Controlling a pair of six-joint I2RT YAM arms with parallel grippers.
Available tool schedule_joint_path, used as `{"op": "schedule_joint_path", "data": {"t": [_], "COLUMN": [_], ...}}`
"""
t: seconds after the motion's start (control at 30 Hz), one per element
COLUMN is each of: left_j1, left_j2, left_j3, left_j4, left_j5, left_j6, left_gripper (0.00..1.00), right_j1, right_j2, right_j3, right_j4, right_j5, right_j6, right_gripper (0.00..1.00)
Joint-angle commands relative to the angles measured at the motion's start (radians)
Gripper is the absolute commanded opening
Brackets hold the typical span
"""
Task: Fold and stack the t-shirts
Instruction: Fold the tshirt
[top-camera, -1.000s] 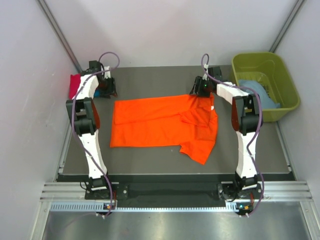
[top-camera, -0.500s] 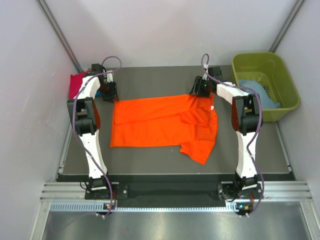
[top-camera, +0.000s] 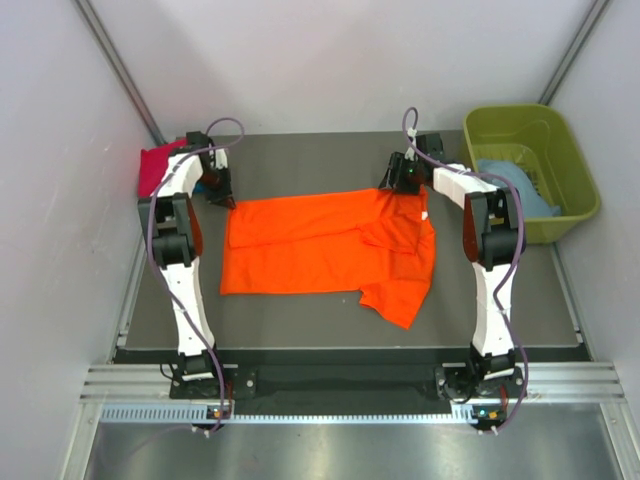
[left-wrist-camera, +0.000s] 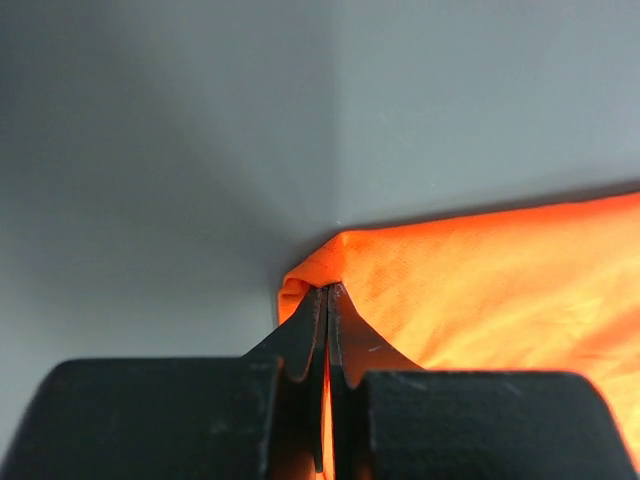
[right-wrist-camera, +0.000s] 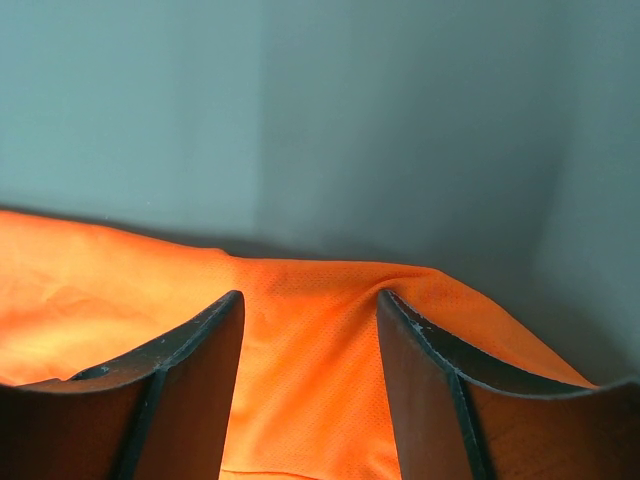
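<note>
Pinches far-left corner of orange shirt (top-camera: 310, 245) between left fingers (left-wrist-camera: 316, 335), shut flat together, cloth puckered up at the tips. Straddles far-right corner with right fingers (top-camera: 399, 188), standing partly apart, one each side of a low raised fold, resting on or just over the cloth with nothing squeezed. Reads as setting up a two-corner hold along the far edge, probably to lift that edge and bring it toward the near side for a first fold; a judgement only. Finds shirt mid-table (top-camera: 300, 165), spread wide left to right, far edge fairly straight, body mostly flat with shallow creases. Notes right part doubled over on itself, with a sleeve or flap trailing past the near hem. Notes bright even orange, fine knit, thin and limp by the look. Leaves pink shirt (top-camera: 150, 170) bunched at the far-left table edge and blue shirt (top-camera: 520, 185) in green tub (top-camera: 508, 113) at far right, both apart from the orange one.
</note>
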Motion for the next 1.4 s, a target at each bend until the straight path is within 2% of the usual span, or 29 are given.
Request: {"op": "schedule_joint_path", "data": {"t": [0.0, 0.33, 0.87, 1.13, 1.37], "left_j1": [0.0, -0.003, -0.055, -0.057, -0.055], "left_j2": [0.02, 0.094, 0.173, 0.123, 0.095], "left_j3": [0.054, 0.202, 0.322, 0.328, 0.292], "left_j4": [0.021, 0.07, 0.135, 0.148, 0.138], "left_j5": [-0.005, -0.041, -0.073, -0.106, -0.107], "left_j6": [-0.005, -0.005, -0.008, -0.026, -0.028], "left_gripper": [0.0, 0.0, 0.0, 0.0, 0.0], "right_j1": [0.004, -0.019, -0.042, -0.039, -0.044], "right_j2": [-0.001, 0.051, 0.161, 0.112, -0.027], "right_j3": [0.005, 0.095, 0.287, 0.292, 0.266], "right_j4": [0.029, 0.021, 0.037, 0.072, 0.055], "right_j5": [0.019, 0.054, 0.044, 0.022, 0.073], "right_j6": [0.005, -0.044, -0.063, -0.109, -0.178], "right_gripper": [0.56, 0.54, 0.54, 0.56, 0.58]}}
